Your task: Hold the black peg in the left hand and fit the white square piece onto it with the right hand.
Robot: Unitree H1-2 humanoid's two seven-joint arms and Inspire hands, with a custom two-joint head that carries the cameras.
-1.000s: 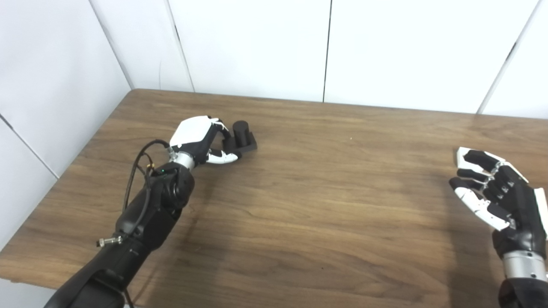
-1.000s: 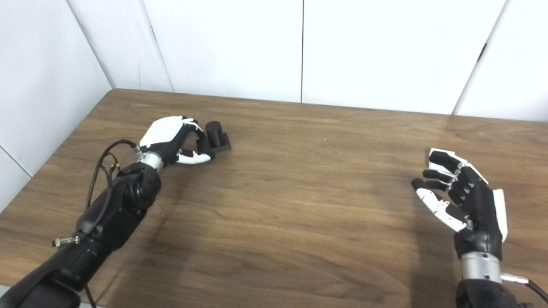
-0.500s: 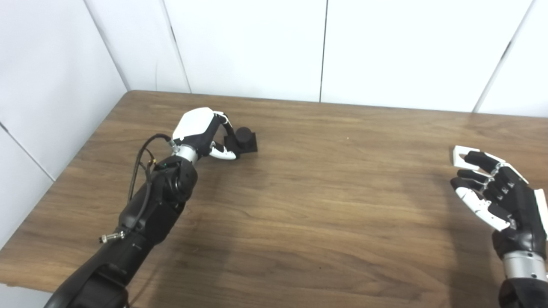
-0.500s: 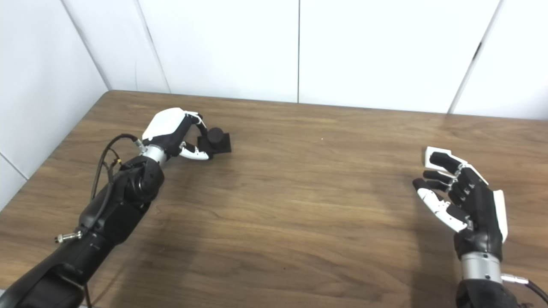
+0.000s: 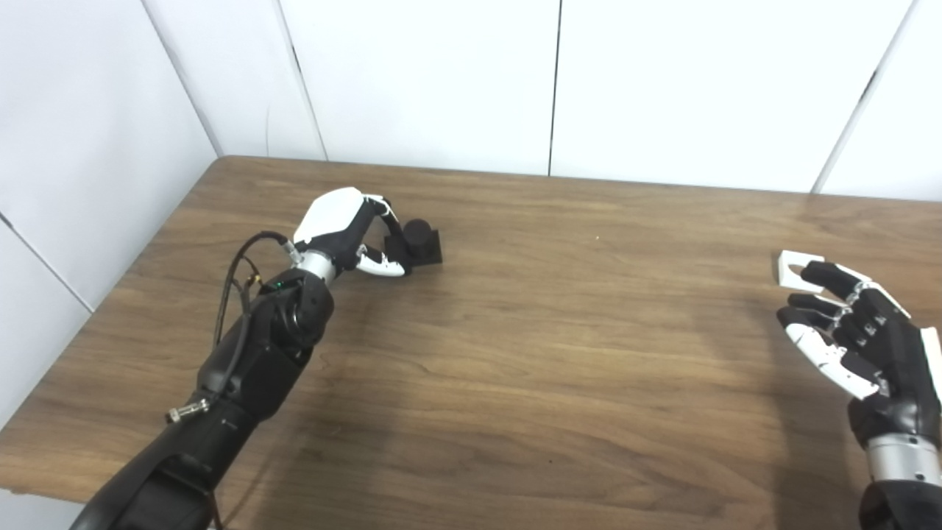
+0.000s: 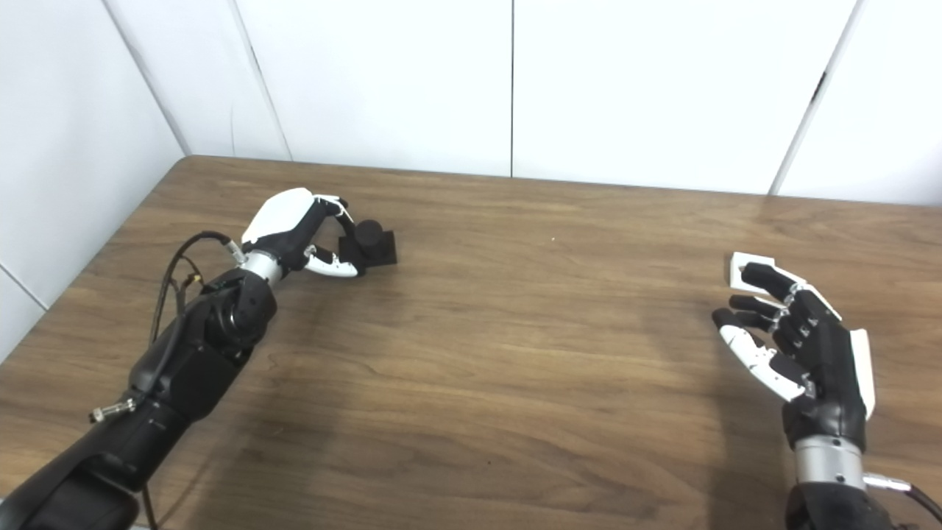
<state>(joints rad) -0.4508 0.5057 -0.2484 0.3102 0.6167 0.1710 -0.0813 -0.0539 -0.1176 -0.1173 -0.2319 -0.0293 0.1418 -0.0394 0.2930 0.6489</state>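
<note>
Gripping one black peg (image 5: pixel 422 241) at its square base, the left hand (image 5: pixel 346 235) has fingers and thumb closed on it at the table's far left.

Left eye view: one white square piece (image 5: pixel 795 268) lies flat on the table (image 5: pixel 515 331), just beyond the fingertips of the right hand (image 5: pixel 857 338), which is empty, palm inward, fingers spread and curled; contact cannot be told. Right eye view: the same count, one peg (image 6: pixel 370 244), one piece (image 6: pixel 743 269), two hands, well apart. The wood-grain table stands against white panelled walls (image 6: pixel 625 88) meeting at the far left corner.
</note>
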